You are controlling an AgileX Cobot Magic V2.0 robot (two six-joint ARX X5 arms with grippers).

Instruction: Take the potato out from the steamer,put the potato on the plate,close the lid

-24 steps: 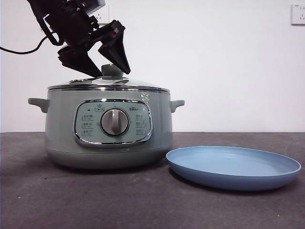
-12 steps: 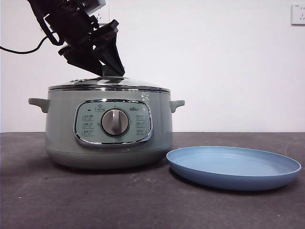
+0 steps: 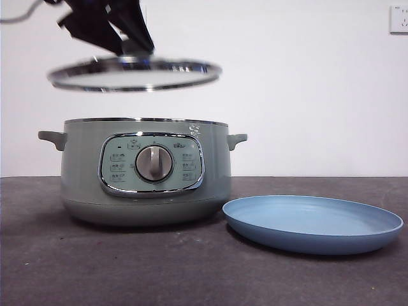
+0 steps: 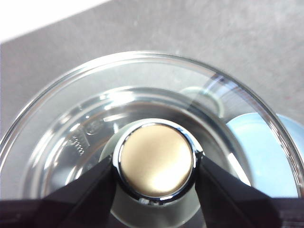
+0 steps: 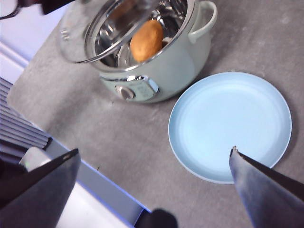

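The pale green steamer (image 3: 145, 172) stands at the table's left, its top uncovered. My left gripper (image 3: 131, 39) is shut on the knob (image 4: 156, 164) of the glass lid (image 3: 134, 74) and holds it level, well above the pot and a little to its left. In the right wrist view the orange-brown potato (image 5: 146, 40) lies inside the steamer (image 5: 180, 61), partly under the raised lid (image 5: 80, 38). The light-blue plate (image 3: 312, 223) lies empty to the right of the pot. My right gripper (image 5: 154, 151) is open and empty, high above the table, over the plate's (image 5: 230, 126) near side.
The table (image 3: 191, 274) is dark grey; its near edge (image 5: 95, 187) shows in the right wrist view. A white wall with a socket (image 3: 398, 19) stands behind. A cable runs off at the top left.
The left gripper shut on the lid's knob and lifted the lid off the steamer, up and slightly left. The pot and plate have not moved.
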